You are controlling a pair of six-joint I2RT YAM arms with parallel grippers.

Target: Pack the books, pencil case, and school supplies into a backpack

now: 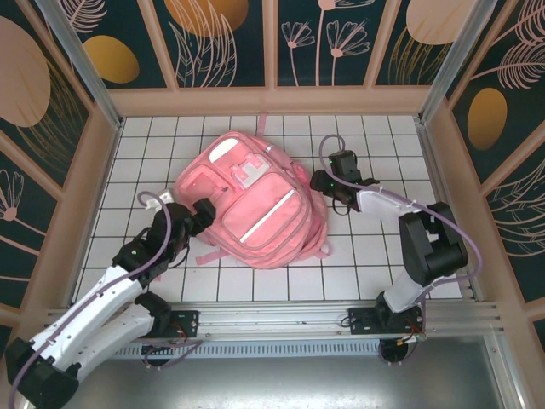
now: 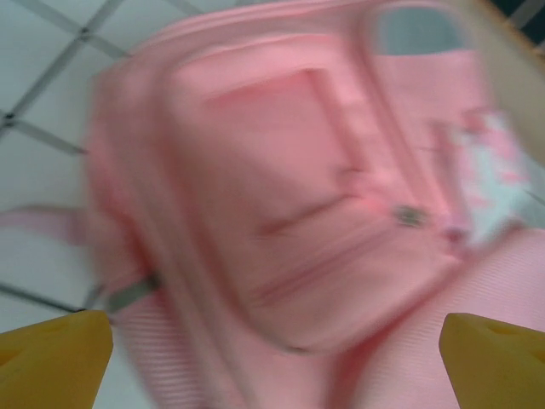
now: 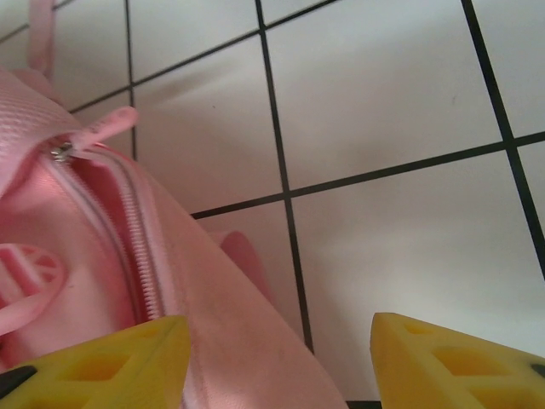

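Tiled table (image 1: 358,256) amid floral wall panels (image 1: 217,43); pink backpack (image 1: 255,204) between left jaws and right jaws, both agape.

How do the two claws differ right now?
The left gripper sits left of the backpack, the right gripper at its right edge, by the zipper. The left's jaws stand wider than the right's. Both are open, holding nothing.

White tiled table (image 1: 358,264) with dark grid lines, wood-framed navy wall panels (image 1: 230,51) with floral patterns, metal rail (image 1: 281,317) in front.
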